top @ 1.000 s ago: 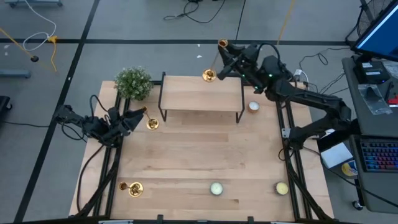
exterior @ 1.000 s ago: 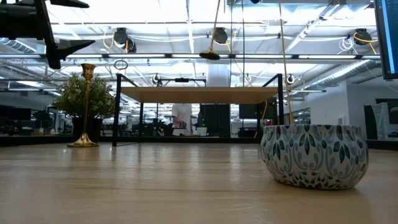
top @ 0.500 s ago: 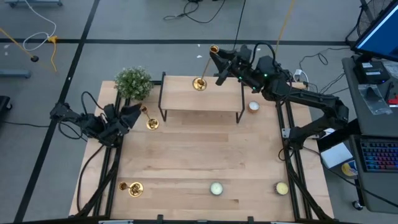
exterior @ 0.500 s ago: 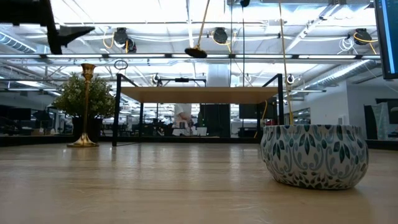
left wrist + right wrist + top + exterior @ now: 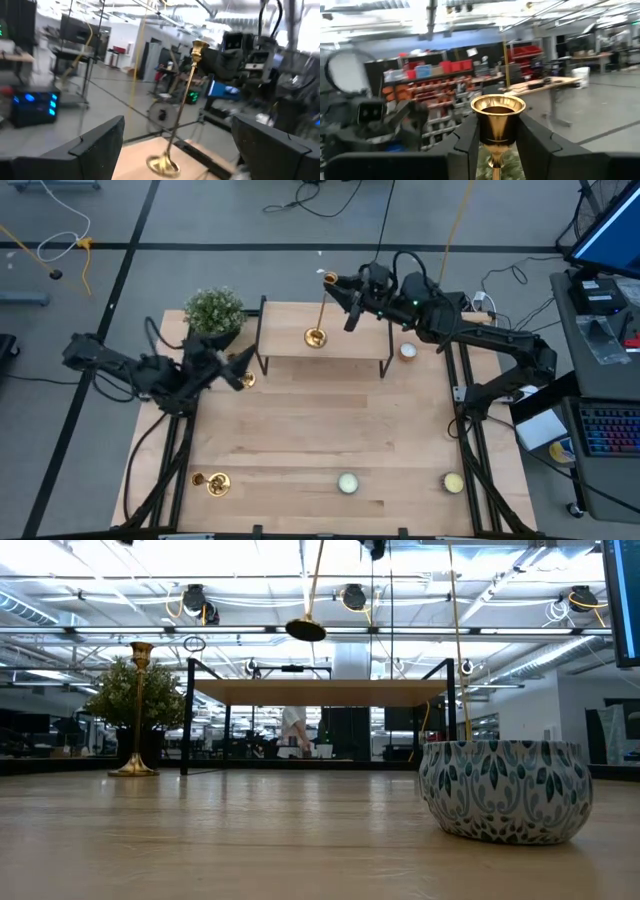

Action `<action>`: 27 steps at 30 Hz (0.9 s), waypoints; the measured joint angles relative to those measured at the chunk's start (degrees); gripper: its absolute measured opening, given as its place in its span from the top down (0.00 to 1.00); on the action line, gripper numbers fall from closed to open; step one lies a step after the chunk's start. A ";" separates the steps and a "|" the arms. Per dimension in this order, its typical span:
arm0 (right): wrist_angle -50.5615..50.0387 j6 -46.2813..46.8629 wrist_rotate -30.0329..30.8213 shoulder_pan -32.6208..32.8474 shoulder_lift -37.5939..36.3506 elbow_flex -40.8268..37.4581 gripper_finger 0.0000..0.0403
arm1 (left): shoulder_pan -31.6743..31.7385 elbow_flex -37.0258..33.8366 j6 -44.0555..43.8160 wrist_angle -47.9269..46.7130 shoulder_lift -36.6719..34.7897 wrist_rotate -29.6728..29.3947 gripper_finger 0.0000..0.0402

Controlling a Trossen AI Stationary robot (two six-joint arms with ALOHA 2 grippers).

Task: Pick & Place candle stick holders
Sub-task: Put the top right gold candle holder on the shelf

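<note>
left pincer (image 5: 238, 373) hangs with fingers wide apart beside a brass candlestick (image 5: 245, 379) near the plant (image 5: 214, 311); another candlestick (image 5: 212, 482) sits at the table's (image 5: 300, 430) near-left corner. right pincer (image 5: 347, 300) is clamped on a tall candlestick (image 5: 320, 310), tilted above the small raised shelf (image 5: 350, 335).

Overhead, tabletop-level, two wrist views

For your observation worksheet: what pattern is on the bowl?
A blue-green leaf-like pattern on white; the bowl shows best in the low view.
</note>
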 joint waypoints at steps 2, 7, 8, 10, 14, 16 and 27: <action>-0.71 0.77 -2.33 0.27 0.00 -0.05 0.77 | 1.77 4.04 1.37 -1.79 3.72 1.03 0.09; -3.33 2.06 -8.49 1.05 -0.02 -0.07 0.77 | 6.61 13.16 0.98 -9.23 12.03 5.91 0.09; -3.84 1.89 -9.23 1.30 -0.02 -0.07 0.77 | 7.49 14.84 0.87 -10.32 13.62 7.23 0.09; -4.75 1.37 -10.05 1.92 -0.02 -0.07 0.77 | 9.25 17.91 0.81 -12.68 16.48 9.64 0.09; -5.84 0.92 -14.23 2.59 -0.03 -0.07 0.77 | 12.19 23.57 0.22 -17.95 22.01 14.50 0.09; -7.13 0.81 -15.38 2.85 -0.04 -0.07 0.77 | 13.41 26.23 -0.84 -20.77 24.25 16.59 0.09; -11.01 0.00 -18.51 3.65 -0.09 -0.11 0.77 | 18.81 31.37 -8.84 -26.15 29.33 28.24 0.09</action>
